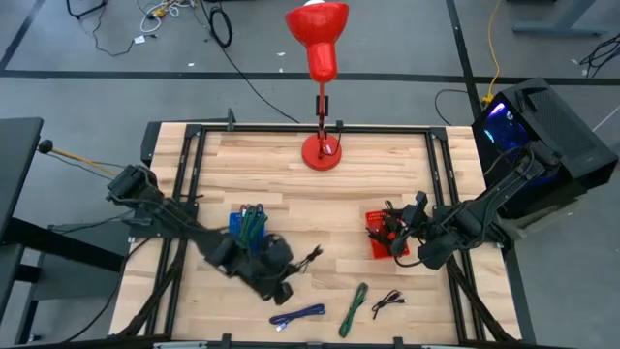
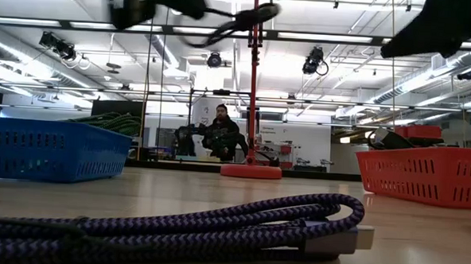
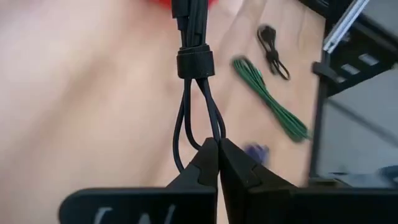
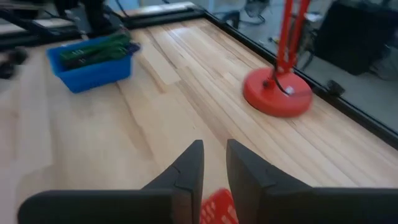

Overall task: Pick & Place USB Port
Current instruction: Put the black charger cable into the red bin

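Observation:
My left gripper (image 1: 293,264) is over the near middle of the table, shut on a bundled black cable (image 1: 312,255) bound by a black strap (image 3: 194,62). The low view shows the same cable (image 2: 240,21) high above the tabletop. My right gripper (image 4: 212,163) hovers over the red basket (image 1: 386,240), with its fingers slightly apart and nothing between them. Black cables lie in that red basket. A blue basket (image 1: 250,225) holding green cables stands on the table just behind my left gripper. My left gripper pinches the looped end of the black cable (image 3: 213,132) between its two fingertips (image 3: 205,163). The bundle runs straight out ahead of the fingers. It is lifted clear of the table.
A purple braided cable (image 1: 298,315), a green cable (image 1: 354,308) and a small black cable (image 1: 387,302) lie along the near edge. The red lamp's base (image 1: 321,151) stands at the far middle. A person (image 2: 222,135) is in the room beyond the table.

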